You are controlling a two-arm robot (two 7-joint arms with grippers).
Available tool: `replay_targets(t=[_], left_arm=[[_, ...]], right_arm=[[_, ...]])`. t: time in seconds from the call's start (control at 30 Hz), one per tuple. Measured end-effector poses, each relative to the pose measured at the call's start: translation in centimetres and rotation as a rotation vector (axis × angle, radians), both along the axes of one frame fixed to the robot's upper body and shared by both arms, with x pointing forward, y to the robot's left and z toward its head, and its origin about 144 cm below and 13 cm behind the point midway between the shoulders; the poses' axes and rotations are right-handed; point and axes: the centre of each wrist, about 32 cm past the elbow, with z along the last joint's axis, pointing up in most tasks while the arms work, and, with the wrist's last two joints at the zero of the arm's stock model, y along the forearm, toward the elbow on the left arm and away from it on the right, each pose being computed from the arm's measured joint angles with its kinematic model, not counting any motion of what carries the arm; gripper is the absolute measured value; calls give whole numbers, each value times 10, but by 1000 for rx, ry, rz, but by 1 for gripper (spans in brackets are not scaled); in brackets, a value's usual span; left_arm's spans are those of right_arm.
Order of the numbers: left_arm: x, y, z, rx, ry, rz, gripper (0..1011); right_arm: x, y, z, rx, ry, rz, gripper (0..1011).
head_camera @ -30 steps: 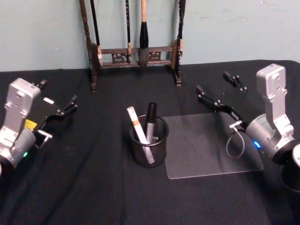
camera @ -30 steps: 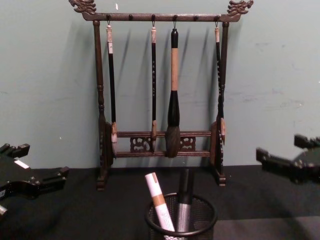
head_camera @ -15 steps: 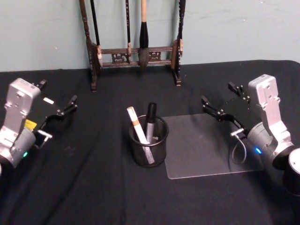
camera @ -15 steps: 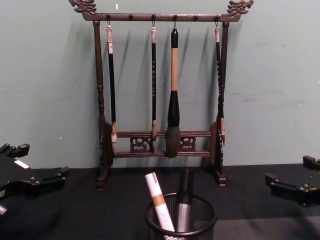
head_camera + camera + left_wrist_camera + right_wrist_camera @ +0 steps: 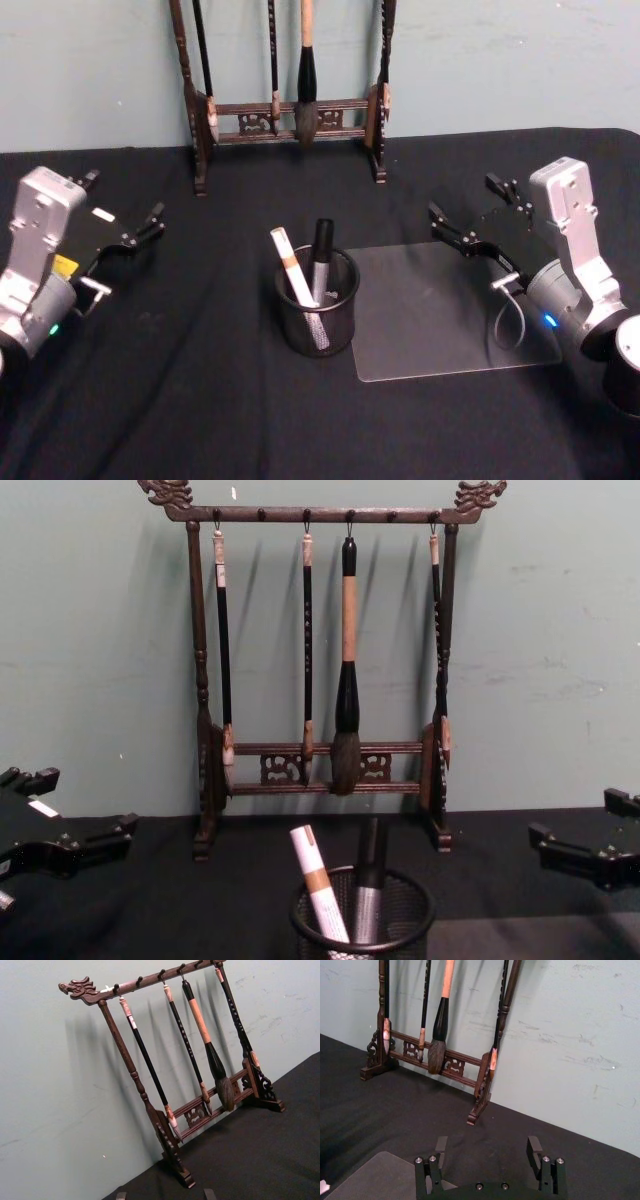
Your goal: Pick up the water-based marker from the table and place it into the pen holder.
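The black wire-mesh pen holder (image 5: 318, 335) stands mid-table, and its rim (image 5: 298, 918) shows low in the chest view. Two markers stand inside it. One is white with a tan band (image 5: 291, 268) (image 5: 315, 880), the other dark grey (image 5: 322, 255) (image 5: 368, 875). I cannot tell which of them is the water-based marker. My right gripper (image 5: 462, 197) (image 5: 575, 816) (image 5: 487, 1145) hovers open and empty to the right of the holder, over the clear mat. Far to the left, my left gripper (image 5: 122, 200) (image 5: 70, 802) stays open and empty.
A tall dark wooden brush rack (image 5: 290, 110) (image 5: 320, 760) with hanging brushes stands at the back against the green wall. A clear plastic mat (image 5: 450, 320) lies flat to the right of the holder. Black cloth covers the table.
My right gripper has drawn back to the right and lower, away from the pen holder, then nearly stopped. The left arm and both markers have not moved.
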Motion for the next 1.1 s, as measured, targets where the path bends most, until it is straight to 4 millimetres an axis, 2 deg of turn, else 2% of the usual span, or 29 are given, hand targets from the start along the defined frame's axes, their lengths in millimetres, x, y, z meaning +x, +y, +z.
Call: replay_targets(t=[1.1], left_arm=[[0,0,0,0,0,0,1001]], right_arm=[[0,0,1,2,-1,2,1002]])
